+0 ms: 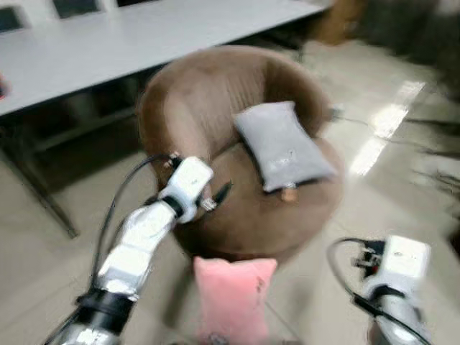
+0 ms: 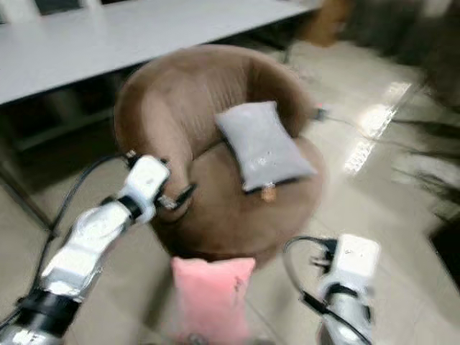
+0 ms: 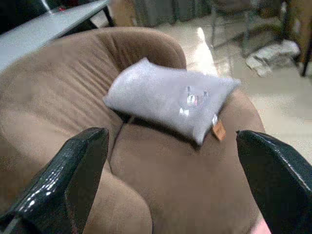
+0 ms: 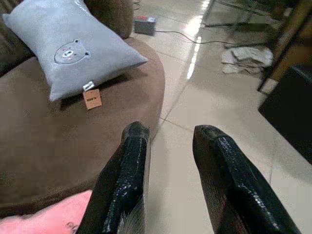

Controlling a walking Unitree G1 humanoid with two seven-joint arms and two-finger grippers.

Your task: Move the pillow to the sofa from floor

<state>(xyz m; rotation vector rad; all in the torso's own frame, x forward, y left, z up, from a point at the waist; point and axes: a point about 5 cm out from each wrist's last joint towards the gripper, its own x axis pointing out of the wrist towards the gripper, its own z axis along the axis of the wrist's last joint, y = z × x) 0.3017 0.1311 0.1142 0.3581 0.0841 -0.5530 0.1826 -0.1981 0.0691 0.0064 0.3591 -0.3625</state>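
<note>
Nearest the robot, a pink pillow (image 1: 233, 296) stands on the tiled floor (image 1: 43, 287), just in front of the sofa's near edge and between the two arms. A small dark mark shows on its upper right corner; it is too blurred to read. In the right wrist view a pink corner of it appears beside the seat base.

The right gripper (image 4: 170, 146) hangs low on the right, above bare floor just right of the sofa's near edge. Its two black fingers (image 4: 129, 170) stand a narrow gap apart and hold nothing.

The left gripper (image 3: 170, 161) is raised on the left, over the sofa's near-left edge. Its fingers (image 3: 78, 170) are spread wide, with nothing between them.

The sofa (image 1: 244, 208) is a round brown tub chair with a curved back. On its seat lies a grey pillow (image 1: 284, 147), tilted, its far end leaning against the backrest. The grey pillow carries a small bear-face emblem (image 4: 71, 51), a small white tag and a brown hang tag (image 4: 92, 98) at its near edge; any print on the tags is too small to read.

Behind the sofa, a long white table (image 1: 129, 36) runs across the far left. On the far right floor lie a cable, a small box (image 4: 144, 24) and crumpled cloth (image 4: 246, 56).
</note>
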